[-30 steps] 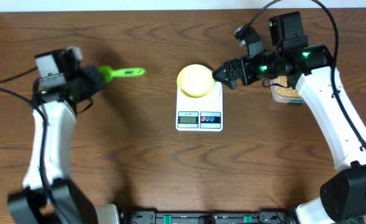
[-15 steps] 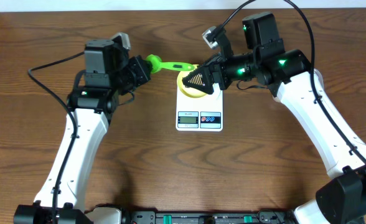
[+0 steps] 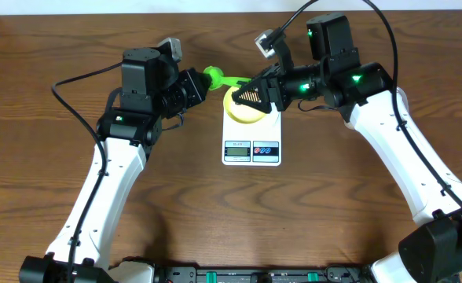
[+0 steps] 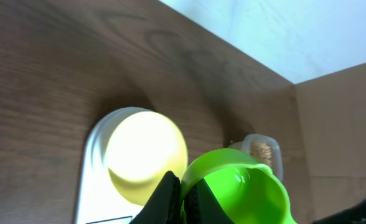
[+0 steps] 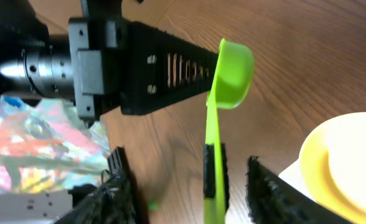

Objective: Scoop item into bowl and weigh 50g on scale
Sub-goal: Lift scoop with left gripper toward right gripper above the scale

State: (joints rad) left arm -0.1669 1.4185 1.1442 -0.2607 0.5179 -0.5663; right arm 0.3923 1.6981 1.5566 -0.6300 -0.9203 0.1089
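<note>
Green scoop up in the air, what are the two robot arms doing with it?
It looks like a handover. The left pincer is shut on the green scoop by its cup, and the right pincer has its jaws open around the handle, not gripping yet. The scoop is empty. The yellow bowl sits on the white scale, also empty, and the beans are in their tub.

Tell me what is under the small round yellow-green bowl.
The flat white digital kitchen scale, display and buttons showing in front. The yellow-green bowl covers its rear part.
</note>
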